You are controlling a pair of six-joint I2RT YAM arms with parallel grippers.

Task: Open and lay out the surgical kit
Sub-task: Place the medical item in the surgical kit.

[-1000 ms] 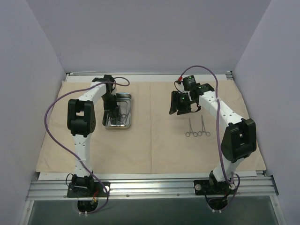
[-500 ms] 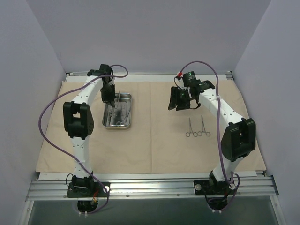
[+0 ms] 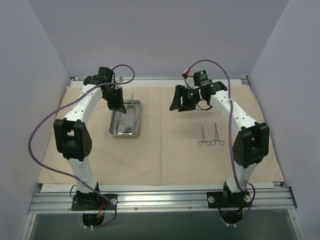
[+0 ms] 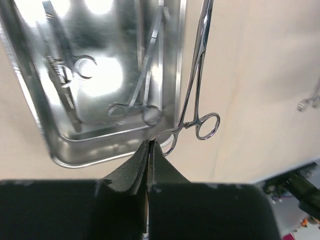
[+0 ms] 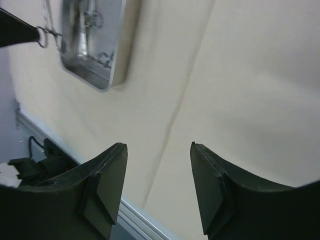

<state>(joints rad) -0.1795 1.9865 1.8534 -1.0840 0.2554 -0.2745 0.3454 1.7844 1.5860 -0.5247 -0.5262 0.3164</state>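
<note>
The beige cloth wrap (image 3: 165,150) lies spread flat on the table. The steel tray (image 3: 137,131) stands on its left half with forceps (image 3: 125,120) inside. My left gripper (image 3: 119,103) is shut on one ring handle of a forceps (image 3: 131,98) and holds it hanging above the tray's right rim. In the left wrist view this forceps (image 4: 196,85) hangs past the tray rim (image 4: 75,145), with my gripper (image 4: 150,143) pinching its ring. Two forceps (image 3: 210,136) lie side by side on the right half. My right gripper (image 3: 182,101) is open and empty, in the air right of the tray.
A fold crease (image 3: 161,135) runs down the cloth's middle. A metal rail (image 3: 160,197) runs along the near edge. In the right wrist view the open gripper (image 5: 159,150) hovers over bare cloth (image 5: 240,75), with the tray (image 5: 114,60) at upper left.
My left gripper has lifted a forceps up out of the tray and toward the back. My right gripper has moved left and back, toward the tray.
</note>
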